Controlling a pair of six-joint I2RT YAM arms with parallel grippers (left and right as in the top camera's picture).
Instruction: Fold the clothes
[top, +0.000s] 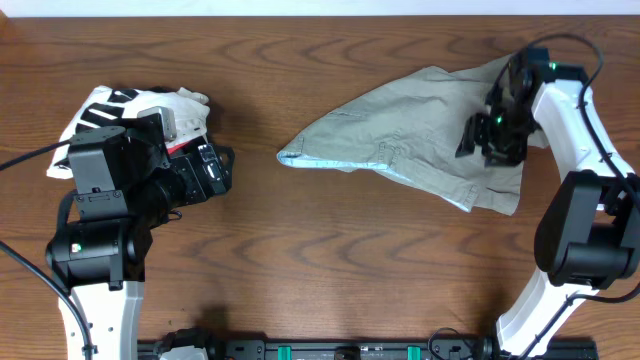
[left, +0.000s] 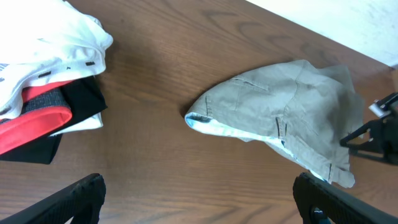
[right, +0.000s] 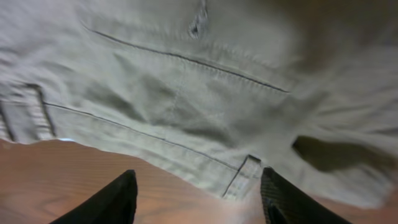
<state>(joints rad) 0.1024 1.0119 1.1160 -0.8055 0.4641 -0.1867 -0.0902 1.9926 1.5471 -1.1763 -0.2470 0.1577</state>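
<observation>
Here the shorts (top: 420, 125) lie rumpled right of centre, pointed edge facing open table (top: 300, 270) toward the white bundle (top: 150, 105). The right gripper (right: 196, 196) hangs spread over their seamed edge; the left gripper (left: 208, 202) gapes empty.

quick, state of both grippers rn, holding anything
Left gripper: jaws open, holding nothing.
Right gripper: jaws open at the edge of the pale khaki cotton shorts, nothing gripped.
</observation>
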